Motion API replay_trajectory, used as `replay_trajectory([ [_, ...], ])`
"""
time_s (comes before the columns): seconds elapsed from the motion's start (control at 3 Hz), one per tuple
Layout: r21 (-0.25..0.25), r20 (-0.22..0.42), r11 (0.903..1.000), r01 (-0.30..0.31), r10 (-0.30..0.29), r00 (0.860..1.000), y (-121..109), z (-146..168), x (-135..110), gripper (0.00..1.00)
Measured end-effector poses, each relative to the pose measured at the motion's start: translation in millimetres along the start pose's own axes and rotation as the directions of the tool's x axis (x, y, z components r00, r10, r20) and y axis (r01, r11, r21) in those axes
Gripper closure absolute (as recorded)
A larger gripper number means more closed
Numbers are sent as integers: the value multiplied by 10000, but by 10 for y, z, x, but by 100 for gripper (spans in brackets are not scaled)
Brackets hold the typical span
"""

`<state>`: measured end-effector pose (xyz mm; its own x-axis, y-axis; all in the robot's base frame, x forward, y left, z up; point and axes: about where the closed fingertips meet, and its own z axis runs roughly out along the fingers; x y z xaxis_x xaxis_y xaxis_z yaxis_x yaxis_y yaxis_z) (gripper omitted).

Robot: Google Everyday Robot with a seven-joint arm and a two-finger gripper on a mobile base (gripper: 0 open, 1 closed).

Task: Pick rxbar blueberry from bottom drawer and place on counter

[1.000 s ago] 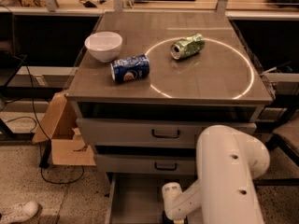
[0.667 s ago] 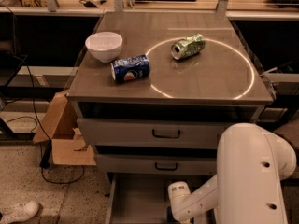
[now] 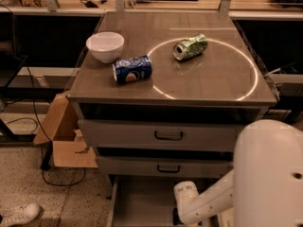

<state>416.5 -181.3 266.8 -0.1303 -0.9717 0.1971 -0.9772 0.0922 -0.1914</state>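
The bottom drawer [image 3: 142, 201] is pulled open at the bottom of the view, showing a plain grey inside. A dark rxbar blueberry shows partly in it, just under my gripper. My white arm [image 3: 208, 205] reaches from the lower right down into the drawer. The gripper at its end is in view at the bottom of the frame. The counter [image 3: 213, 77], marked with a thin white circle, lies above the drawers.
On the counter are a white bowl [image 3: 105, 45], a dented blue Pepsi can [image 3: 132, 69] and a crushed green can [image 3: 190, 47]. Two upper drawers [image 3: 168, 135] are shut. A cardboard box [image 3: 66, 136], cables and a shoe [image 3: 19, 215] lie on the floor at left.
My arm's large white link has shifted to the right, and the wrist over the open drawer has moved slightly right. Nothing on the counter has moved.
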Motion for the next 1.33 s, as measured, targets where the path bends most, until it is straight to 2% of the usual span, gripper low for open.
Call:
replay_trajectory([
  [0.33,203,-39,9998,47,-47,10000,-20,-538,259,100],
  [0.67,965,202,9950,-244,225,9995,-32,-1073,577,100],
  [1.0,1046,185,9942,-256,238,9995,-71,-1097,583,100],
  [1.33,1395,164,9898,-299,279,9995,-207,-1287,585,100],
])
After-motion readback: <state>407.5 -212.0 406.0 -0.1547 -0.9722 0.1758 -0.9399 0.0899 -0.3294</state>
